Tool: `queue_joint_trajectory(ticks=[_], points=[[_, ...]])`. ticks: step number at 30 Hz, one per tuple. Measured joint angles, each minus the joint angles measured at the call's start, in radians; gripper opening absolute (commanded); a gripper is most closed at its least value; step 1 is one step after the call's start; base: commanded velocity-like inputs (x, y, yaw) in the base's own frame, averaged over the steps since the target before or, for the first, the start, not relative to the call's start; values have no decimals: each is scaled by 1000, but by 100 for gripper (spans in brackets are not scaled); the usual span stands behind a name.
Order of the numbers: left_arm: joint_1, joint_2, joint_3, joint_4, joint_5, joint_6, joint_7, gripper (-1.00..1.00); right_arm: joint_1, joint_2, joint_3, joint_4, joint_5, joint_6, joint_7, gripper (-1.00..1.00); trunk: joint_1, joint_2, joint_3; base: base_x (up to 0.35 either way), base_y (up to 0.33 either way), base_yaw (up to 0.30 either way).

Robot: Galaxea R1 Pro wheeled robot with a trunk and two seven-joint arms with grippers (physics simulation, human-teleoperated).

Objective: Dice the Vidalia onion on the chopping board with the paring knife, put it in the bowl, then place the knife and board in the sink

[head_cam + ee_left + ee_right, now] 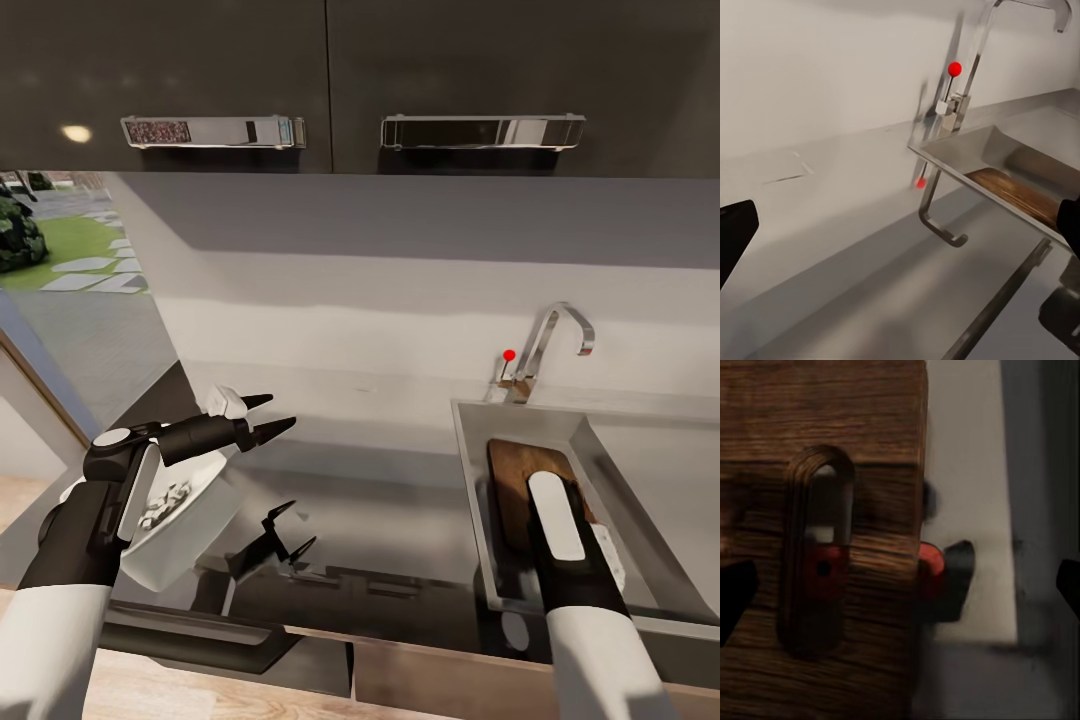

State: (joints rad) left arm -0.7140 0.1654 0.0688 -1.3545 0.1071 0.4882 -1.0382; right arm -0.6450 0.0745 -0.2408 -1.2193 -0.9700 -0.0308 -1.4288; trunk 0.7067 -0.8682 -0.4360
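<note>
The chopping board (515,478) lies inside the sink (470,470), under my right forearm. Close up, the board (832,450) shows its slot hole. The paring knife's red-orange handle (931,574) shows through that slot and past the board's edge, so the knife lies beneath it. My right gripper (900,589) hovers open over the board with nothing held. The white bowl (195,545) sits on the countertop (390,500) at the left, with pale diced onion (165,505) in it. My left gripper (280,412) is open above the counter, beside the bowl.
The chrome tap (555,335) with its red knob (509,354) stands behind the sink. Dark wall cabinets with chrome handles (212,131) hang overhead. A window to a garden (60,250) is at the left. The counter's wood front edge (420,665) runs below.
</note>
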Motion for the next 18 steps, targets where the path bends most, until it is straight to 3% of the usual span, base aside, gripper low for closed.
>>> queue_joint_trajectory(ticks=[8, 18], points=[[0, 0, 0, 0, 0, 0, 0, 100, 0, 0, 1, -78, -1, 47, -34, 100, 0, 0, 0, 0, 0, 0], [0, 0, 0, 0, 0, 0, 0, 100, 0, 0, 9, -170, -1, 161, -35, 100, 0, 0, 0, 0, 0, 0]])
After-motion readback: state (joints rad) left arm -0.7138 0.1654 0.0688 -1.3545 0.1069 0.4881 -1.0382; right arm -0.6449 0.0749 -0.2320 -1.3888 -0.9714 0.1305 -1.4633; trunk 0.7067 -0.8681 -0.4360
